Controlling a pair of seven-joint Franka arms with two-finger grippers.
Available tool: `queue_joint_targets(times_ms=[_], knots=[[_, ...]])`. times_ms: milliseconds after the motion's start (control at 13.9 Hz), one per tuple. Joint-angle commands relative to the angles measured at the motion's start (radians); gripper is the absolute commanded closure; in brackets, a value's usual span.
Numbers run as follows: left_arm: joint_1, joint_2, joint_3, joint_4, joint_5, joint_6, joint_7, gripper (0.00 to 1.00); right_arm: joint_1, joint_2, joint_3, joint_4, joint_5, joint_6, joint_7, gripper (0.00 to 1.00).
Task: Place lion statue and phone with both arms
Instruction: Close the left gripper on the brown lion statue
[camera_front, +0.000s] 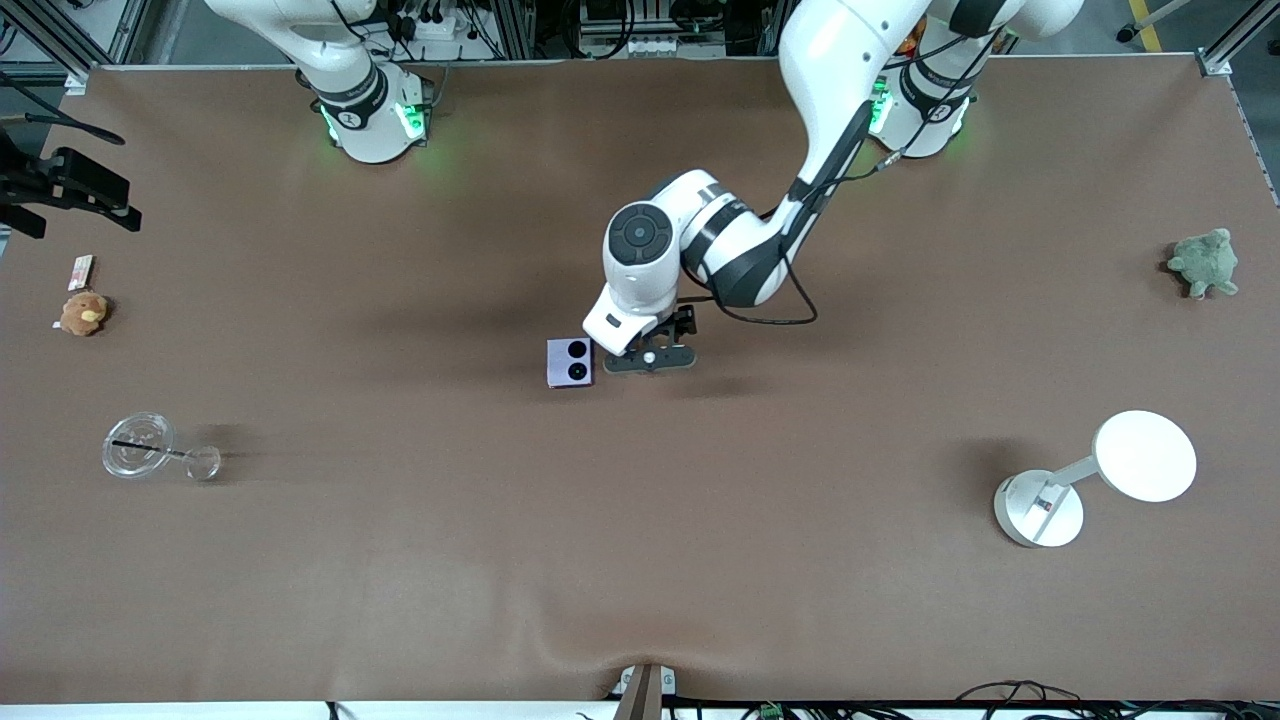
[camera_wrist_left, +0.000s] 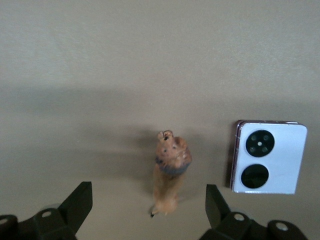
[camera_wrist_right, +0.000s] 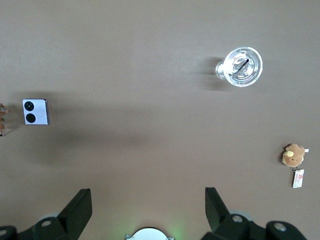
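Note:
The lion statue (camera_wrist_left: 170, 172), small and brown with a darker mane, rests on the table beside the phone (camera_wrist_left: 267, 157). The phone is a pale folded square with two black circles; in the front view (camera_front: 570, 362) it lies mid-table. My left gripper (camera_wrist_left: 148, 207) is open and empty, low over the lion, with the lion's tail end between the fingers and untouched. In the front view this gripper (camera_front: 650, 357) hides the lion. My right gripper (camera_wrist_right: 148, 205) is open and empty, held high over its own base end, and sees the phone (camera_wrist_right: 36, 111) from afar.
A clear glass with a black stick (camera_front: 140, 445) and a tan plush toy (camera_front: 84, 313) sit toward the right arm's end. A green plush turtle (camera_front: 1205, 262) and a white round-headed stand (camera_front: 1100, 480) sit toward the left arm's end.

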Motion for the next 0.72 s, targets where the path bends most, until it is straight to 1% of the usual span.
queue_joint_targets(times_ms=[0, 144, 215, 287, 359, 431, 503, 646], knots=[[-0.007, 0.074, 0.013, 0.032, -0.008, 0.083, -0.035, 0.0, -0.004, 0.028, 0.005, 0.018, -0.005, -0.016, -0.015, 0.0], [-0.019, 0.085, 0.013, 0.032, -0.008, 0.1, -0.043, 0.0, -0.002, 0.043, 0.005, 0.021, -0.005, -0.03, -0.015, 0.0], [-0.012, 0.083, 0.013, 0.032, -0.014, 0.1, -0.04, 0.41, -0.002, 0.043, 0.005, 0.021, -0.005, -0.03, -0.015, 0.0], [-0.009, 0.079, 0.012, 0.032, -0.023, 0.098, -0.039, 0.75, -0.002, 0.048, 0.005, 0.018, -0.005, -0.03, -0.015, 0.0], [-0.012, 0.073, 0.012, 0.03, -0.034, 0.094, -0.037, 0.89, -0.001, 0.071, 0.007, 0.019, -0.005, -0.033, -0.017, 0.0], [-0.015, 0.068, 0.01, 0.029, -0.035, 0.076, -0.039, 0.92, -0.001, 0.094, 0.007, 0.019, -0.006, -0.042, -0.017, 0.0], [-0.015, 0.064, 0.009, 0.03, -0.034, 0.047, -0.039, 0.99, -0.004, 0.115, 0.007, 0.018, -0.006, -0.052, -0.018, 0.0], [-0.016, 0.06, 0.008, 0.03, -0.034, 0.028, -0.042, 1.0, -0.008, 0.143, 0.007, 0.018, -0.006, -0.065, -0.021, 0.0]])
